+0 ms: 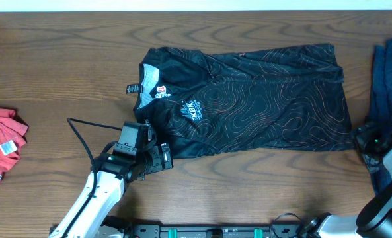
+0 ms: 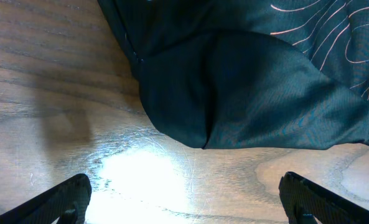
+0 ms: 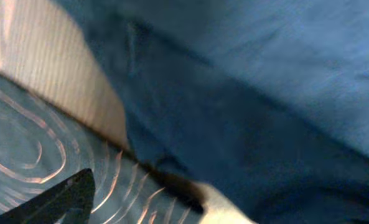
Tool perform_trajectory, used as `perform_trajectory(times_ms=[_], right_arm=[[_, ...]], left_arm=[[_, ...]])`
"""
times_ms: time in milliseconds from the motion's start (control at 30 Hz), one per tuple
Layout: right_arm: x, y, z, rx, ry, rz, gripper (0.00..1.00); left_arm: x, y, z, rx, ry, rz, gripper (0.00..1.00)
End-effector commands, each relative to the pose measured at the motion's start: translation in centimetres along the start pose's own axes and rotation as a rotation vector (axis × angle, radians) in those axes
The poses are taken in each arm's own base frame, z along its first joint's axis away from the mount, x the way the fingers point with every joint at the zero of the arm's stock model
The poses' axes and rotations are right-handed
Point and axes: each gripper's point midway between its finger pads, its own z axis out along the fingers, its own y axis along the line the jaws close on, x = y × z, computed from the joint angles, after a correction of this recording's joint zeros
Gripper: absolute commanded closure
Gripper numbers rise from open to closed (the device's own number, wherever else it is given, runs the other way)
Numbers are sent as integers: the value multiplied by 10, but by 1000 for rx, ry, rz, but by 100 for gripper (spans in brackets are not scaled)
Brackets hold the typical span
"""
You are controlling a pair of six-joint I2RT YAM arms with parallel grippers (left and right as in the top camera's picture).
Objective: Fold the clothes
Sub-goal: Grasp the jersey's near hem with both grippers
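1. the black cycling jersey (image 1: 248, 99) lies spread out in the middle of the worktop (image 1: 63, 66), with the collar to the left. its near left corner is bunched into a soft, rounded fold.
2. the left tool (image 2: 184, 183) hovers low just in front of that corner. its jaws are fully apart, nothing is between them, and the cloth is not touched.
3. the right tool (image 1: 373, 141) is near the jersey's near right corner, where the dark blue shirt (image 3: 265, 93) lies just beside the jersey's edge. only one finger (image 3: 66, 193) shows in its wrist view, so i cannot tell how wide it stands or whether it has any cloth.
4. risk on the right: the two garments lie so close there that the tool may pinch the blue shirt together with the jersey, or instead of it. a fold would then drag the wrong cloth across.
5. risk on the left: the corner looks doubled and thin. the tool may catch only the top layer or slip off, and that side would lag and make the fold crooked.
6. the red shirt (image 1: 0, 145) lies at the far left edge, well apart. i judge it is no danger.
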Motion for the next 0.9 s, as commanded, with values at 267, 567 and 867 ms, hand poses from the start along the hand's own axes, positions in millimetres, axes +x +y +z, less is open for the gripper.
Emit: perform_trajectory(times_ms=[267,567,867], right_arm=[[119,-33,20,117,406,127,33],[119,-32,21,119,399,118,82],[116,-34,22,127,382,102,99]], left_arm=[[-1,3,2,-15,-7,3,2],[-3,1,2,0,-12,-1,2],[0,-5,1,30,4,-21,18]])
